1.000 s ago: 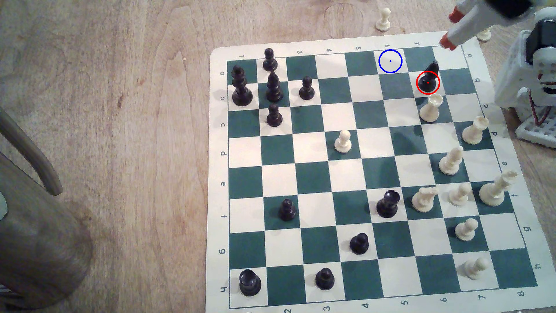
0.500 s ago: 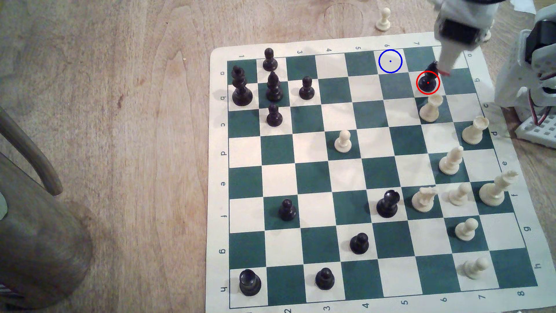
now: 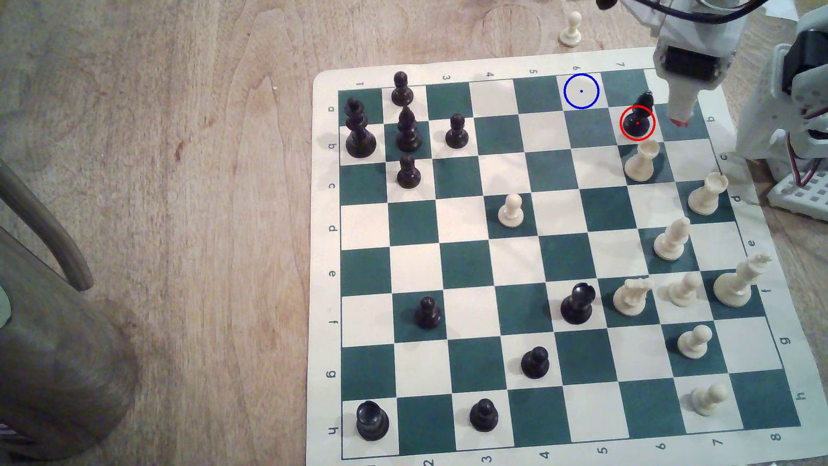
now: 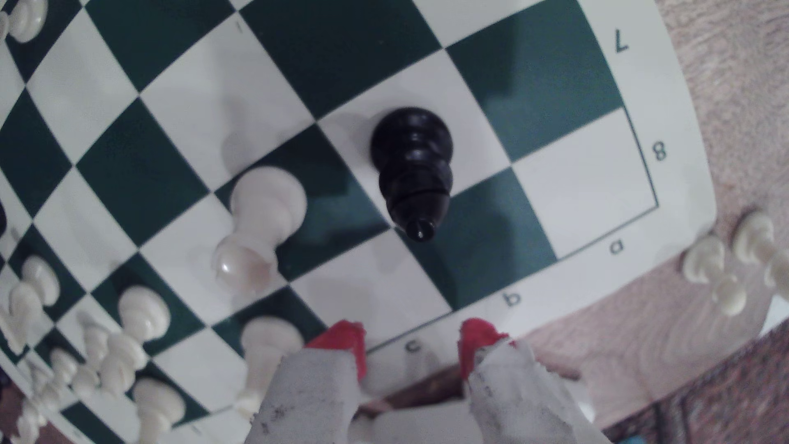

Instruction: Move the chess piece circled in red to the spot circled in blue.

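The black bishop (image 3: 640,114) stands upright inside the red ring on a cream square near the board's far right corner in the exterior view. In the wrist view the bishop (image 4: 413,168) rises ahead of the fingers, apart from them. My gripper (image 3: 679,119) hangs just to the exterior view's right of the bishop, its red tips pointing down at the neighbouring green square. From the wrist, the gripper (image 4: 412,345) is open, with nothing between its two red-tipped fingers (image 4: 346,341). The blue-ringed cream square (image 3: 581,91) lies bare, one row further back and to the exterior view's left.
A white rook (image 3: 641,161) stands on the square just in front of the bishop. More white pieces (image 3: 707,193) line the board's right side. Black pieces (image 3: 407,130) cluster at the far left. A white pawn (image 3: 571,29) sits off the board (image 3: 325,251). The arm's base (image 3: 802,192) stands at right.
The gripper has swung in from above the board's far right corner and come down beside the bishop, shifting slightly right in the last half second. The bishop has not moved.
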